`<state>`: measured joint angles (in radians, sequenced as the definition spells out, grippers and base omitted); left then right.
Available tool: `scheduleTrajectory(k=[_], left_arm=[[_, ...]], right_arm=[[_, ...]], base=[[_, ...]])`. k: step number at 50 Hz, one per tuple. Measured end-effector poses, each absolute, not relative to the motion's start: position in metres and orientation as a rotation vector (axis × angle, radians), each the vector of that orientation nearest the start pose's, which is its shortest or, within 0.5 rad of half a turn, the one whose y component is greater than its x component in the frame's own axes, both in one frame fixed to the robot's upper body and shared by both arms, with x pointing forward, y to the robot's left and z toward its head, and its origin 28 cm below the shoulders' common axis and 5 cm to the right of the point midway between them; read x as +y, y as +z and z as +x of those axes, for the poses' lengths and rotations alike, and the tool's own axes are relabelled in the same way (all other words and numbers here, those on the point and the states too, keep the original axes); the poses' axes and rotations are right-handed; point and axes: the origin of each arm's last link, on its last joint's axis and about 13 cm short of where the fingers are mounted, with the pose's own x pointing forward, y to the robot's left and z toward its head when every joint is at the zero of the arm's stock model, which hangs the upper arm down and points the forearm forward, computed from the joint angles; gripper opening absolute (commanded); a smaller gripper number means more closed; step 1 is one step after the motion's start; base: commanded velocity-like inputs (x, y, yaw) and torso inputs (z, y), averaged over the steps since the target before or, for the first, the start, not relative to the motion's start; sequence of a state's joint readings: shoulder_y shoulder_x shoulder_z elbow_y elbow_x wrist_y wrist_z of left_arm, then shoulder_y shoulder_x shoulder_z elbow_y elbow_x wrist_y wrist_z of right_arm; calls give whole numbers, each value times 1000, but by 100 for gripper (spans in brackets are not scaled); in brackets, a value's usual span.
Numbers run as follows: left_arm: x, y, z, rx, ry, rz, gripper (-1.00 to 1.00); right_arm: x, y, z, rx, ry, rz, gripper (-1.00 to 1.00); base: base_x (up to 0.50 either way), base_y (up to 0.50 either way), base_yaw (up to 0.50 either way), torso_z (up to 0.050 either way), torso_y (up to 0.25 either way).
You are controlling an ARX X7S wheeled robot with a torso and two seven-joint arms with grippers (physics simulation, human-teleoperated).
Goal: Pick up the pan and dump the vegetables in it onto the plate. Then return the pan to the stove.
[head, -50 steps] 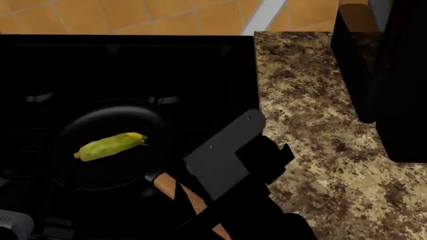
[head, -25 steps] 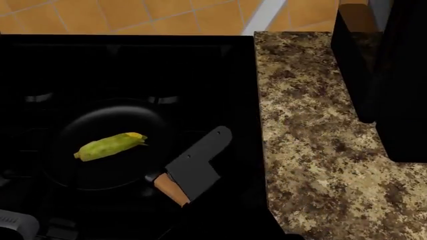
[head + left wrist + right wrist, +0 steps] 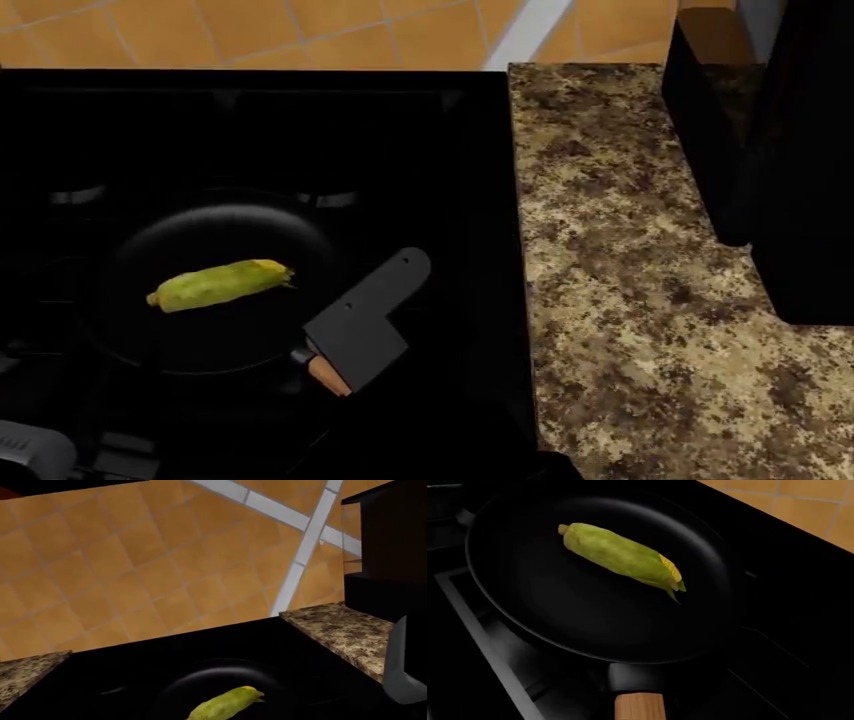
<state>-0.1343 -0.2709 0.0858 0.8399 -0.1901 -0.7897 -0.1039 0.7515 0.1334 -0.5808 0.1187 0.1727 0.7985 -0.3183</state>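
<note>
Pan (image 3: 214, 290) is just being raised off a burner of the stove (image 3: 400, 130), at the lower left of the head view, black on black so that only its rim is traced. 1 ear of corn (image 3: 220, 283) is lying near the pan's centre, long axis roughly level across the frame, yellow kernels toward the right end. The pan has shifted and tilted slightly as the lift begins.

The wooden handle (image 3: 324, 373) is seen to leave the pan rim toward the lower centre of the head view; only its first tan stub is visible there, the rest being covered by the dark body of the right arm (image 3: 367, 320), which is laid along it. In the right wrist view the handle (image 3: 639, 706) appears at the bottom centre with the pan (image 3: 594, 575) and corn (image 3: 620, 555) filling the frame above, so the right hand is judged to be gripping the handle. The right gripper is shown in the head view as a dark flat shape over the handle, and is closed on it.

A pale grey part at the lower left corner of the head view is taken to be the left hand (image 3: 30, 452); its state cannot be told.

The speckled worktop (image 3: 641, 260) occupies the right of the head view. No plate is in view.
</note>
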Motion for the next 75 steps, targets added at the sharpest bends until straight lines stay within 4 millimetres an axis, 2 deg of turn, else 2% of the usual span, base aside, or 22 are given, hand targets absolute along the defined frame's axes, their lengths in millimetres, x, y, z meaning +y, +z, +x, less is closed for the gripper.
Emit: scheduleTrajectory(k=[9, 20, 28, 40, 55, 75], left_arm=[[218, 158, 188, -181, -124, 139, 100], [213, 166, 172, -225, -145, 143, 100], [207, 172, 162, -271, -168, 156, 100], [207, 173, 148, -285, -176, 152, 100], [204, 179, 139, -310, -193, 148, 100], [204, 182, 138, -322, -191, 149, 100]], right_arm=[[-45, 123, 323, 327, 691, -303, -100], [-63, 128, 317, 350, 598, -292, -100], [-75, 144, 309, 315, 527, -319, -100], [-80, 170, 299, 235, 473, -337, -100], [-81, 179, 292, 192, 438, -372, -100], [-75, 178, 290, 209, 479, -386, -100]], base=[[0, 0, 0, 0, 0], [0, 0, -1, 0, 0], [0, 0, 0, 0, 2], [0, 0, 0, 0, 3], [97, 500, 0, 1, 3], [99, 500, 0, 1, 3]])
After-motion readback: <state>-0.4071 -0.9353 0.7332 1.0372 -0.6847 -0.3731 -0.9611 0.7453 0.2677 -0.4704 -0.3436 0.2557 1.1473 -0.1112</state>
